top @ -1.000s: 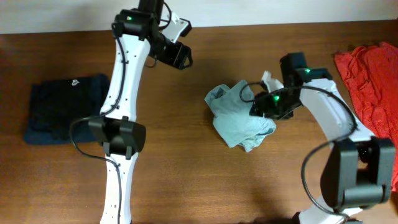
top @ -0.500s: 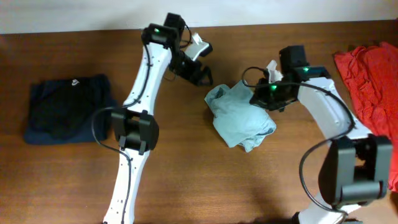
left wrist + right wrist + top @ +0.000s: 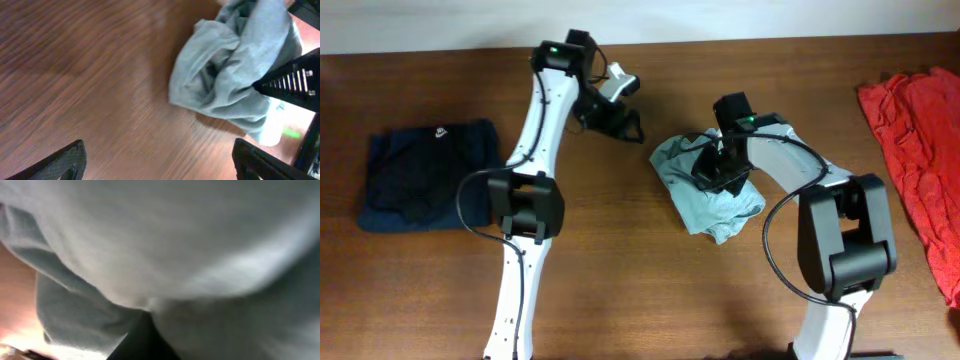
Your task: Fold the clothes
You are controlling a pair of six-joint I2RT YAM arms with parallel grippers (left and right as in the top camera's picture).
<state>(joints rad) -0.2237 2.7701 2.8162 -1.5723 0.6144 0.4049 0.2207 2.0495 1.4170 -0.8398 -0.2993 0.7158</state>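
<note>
**Inspector:** Two grippers checked. Right gripper (image 3: pixel 720 172): jaws closed tight, sunk into the crumpled T-shirt (image 3: pixel 725 210) directly under it, apparently pinching a fold; its wrist view shows only blurred cloth. Left gripper (image 3: pixel 625 125): spread wide, empty, with the shirt lying just ahead of its fingers, not touching.

**Operator:** Recommendation for the spreading step?

**Inspector:** Raise the pinched fold only enough to loosen the heap. Set the left down on the edge facing it, taking a single layer, not the bulk. Then draw the two apart, low over the table (image 3: pixel 620 280), until the shirt lies flat. Judged risk: gathering several layers.
</note>
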